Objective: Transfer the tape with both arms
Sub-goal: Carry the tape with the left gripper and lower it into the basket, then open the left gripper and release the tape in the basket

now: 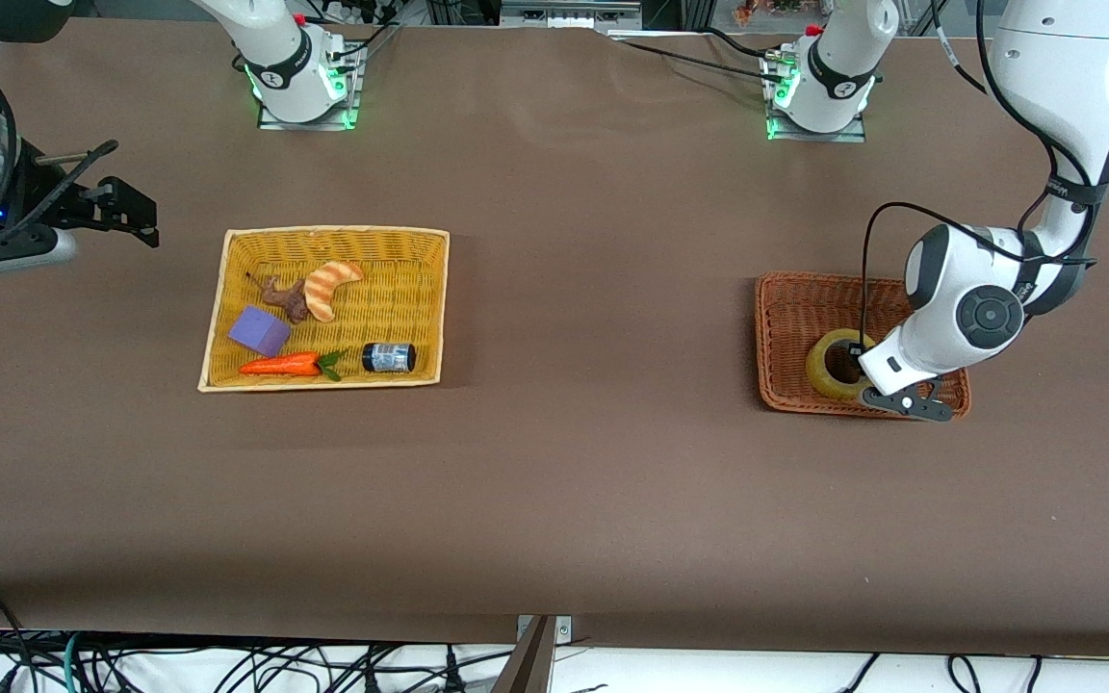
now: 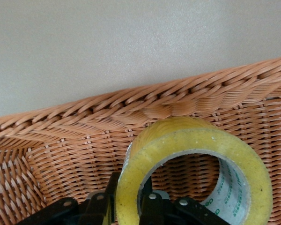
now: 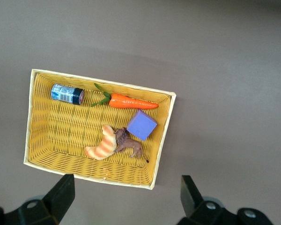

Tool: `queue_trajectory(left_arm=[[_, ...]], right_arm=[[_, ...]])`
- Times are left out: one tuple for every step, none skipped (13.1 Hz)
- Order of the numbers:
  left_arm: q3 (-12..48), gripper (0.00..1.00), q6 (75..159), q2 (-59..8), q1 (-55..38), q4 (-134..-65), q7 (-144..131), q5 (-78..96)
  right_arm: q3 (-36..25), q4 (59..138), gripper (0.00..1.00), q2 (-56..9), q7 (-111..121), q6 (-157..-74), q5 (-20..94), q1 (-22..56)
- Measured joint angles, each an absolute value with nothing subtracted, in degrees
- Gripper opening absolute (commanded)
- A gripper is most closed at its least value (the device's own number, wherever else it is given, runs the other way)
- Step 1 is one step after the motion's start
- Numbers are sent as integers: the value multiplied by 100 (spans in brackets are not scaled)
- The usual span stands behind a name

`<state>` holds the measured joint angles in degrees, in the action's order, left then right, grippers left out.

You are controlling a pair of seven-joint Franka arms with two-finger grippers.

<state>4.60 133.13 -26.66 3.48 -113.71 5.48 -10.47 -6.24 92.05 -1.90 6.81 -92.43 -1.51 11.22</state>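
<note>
The tape (image 1: 829,371), a yellowish ring, is in the brown wicker basket (image 1: 805,294) toward the left arm's end of the table. My left gripper (image 1: 870,383) is down in that basket. In the left wrist view one finger (image 2: 100,201) is outside the tape's (image 2: 187,145) wall and one is inside the hollow, and my left gripper (image 2: 131,199) is opening around the wall. My right gripper (image 1: 139,217) is open and empty, and waits in the air over bare table beside the yellow basket (image 1: 338,232). In the right wrist view the right gripper (image 3: 126,187) frames that basket's (image 3: 98,80) edge.
The yellow basket holds a croissant (image 1: 328,286), a brown toy animal (image 1: 287,298), a purple block (image 1: 260,330), a carrot (image 1: 285,365) and a small black jar (image 1: 389,357). Brown table lies between the two baskets.
</note>
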Motion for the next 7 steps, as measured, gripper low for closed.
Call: queue_trajectory(left_arm=[[473, 100, 13139, -2644, 344, -11276, 535, -993], [489, 100, 12932, -2584, 333, -11164, 532, -826], [506, 100, 12663, -2472, 315, -11035, 532, -591], [520, 100, 12276, -2322, 282, -10862, 532, -357], [532, 100, 11780, -2170, 239, -10615, 532, -195], [541, 100, 11192, -2032, 197, -10273, 530, -111], [543, 100, 10535, -1913, 168, -9813, 523, -89]], right_arm=[[-624, 9201, 100, -189, 681, -9243, -157, 1119], [-624, 9193, 100, -189, 681, -9243, -169, 1114], [-624, 9185, 100, -189, 681, -9243, -178, 1109], [-623, 9183, 100, -191, 681, -9243, -181, 1109], [-618, 9182, 100, -200, 681, -9239, -181, 1109], [-605, 9182, 100, -214, 681, -9238, -181, 1109], [-594, 9182, 100, -232, 681, -9238, -181, 1110]])
